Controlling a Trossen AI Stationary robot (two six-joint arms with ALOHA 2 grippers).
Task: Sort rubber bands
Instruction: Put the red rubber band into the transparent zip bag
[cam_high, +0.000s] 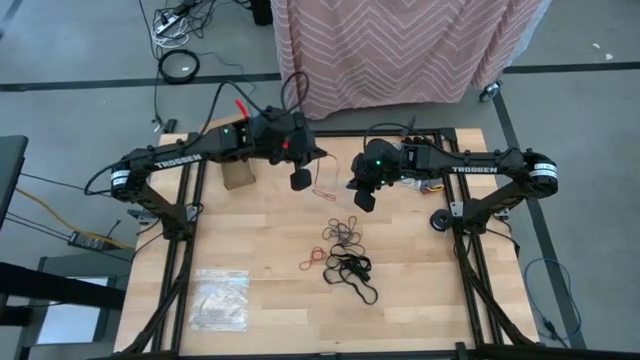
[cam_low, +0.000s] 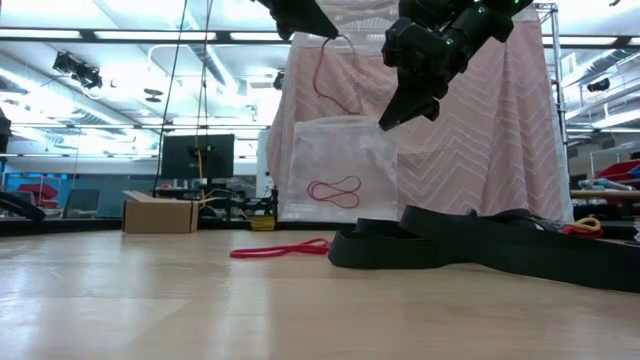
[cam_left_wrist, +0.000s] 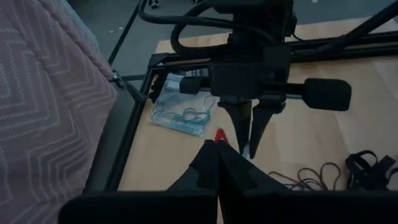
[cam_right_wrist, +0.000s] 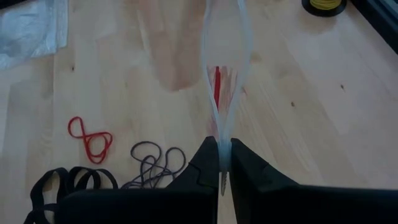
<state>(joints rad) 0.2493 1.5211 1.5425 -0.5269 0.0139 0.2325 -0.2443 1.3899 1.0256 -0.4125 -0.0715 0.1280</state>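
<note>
The left end effector (cam_high: 300, 180) pinches a red rubber band (cam_low: 335, 85). The right end effector (cam_right_wrist: 222, 167) pinches a clear bag (cam_low: 340, 165). More rubber bands (cam_high: 345, 250) lie on the surface (cam_high: 270, 250).

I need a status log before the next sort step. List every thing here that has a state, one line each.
left gripper: jaws shut on a red rubber band, raised off the table.
right gripper: jaws shut on the clear bag.
clear bag: hanging upright, red bands inside.
loose rubber bands: lying mixed on the table.
flat bag: lying unheld.
</note>
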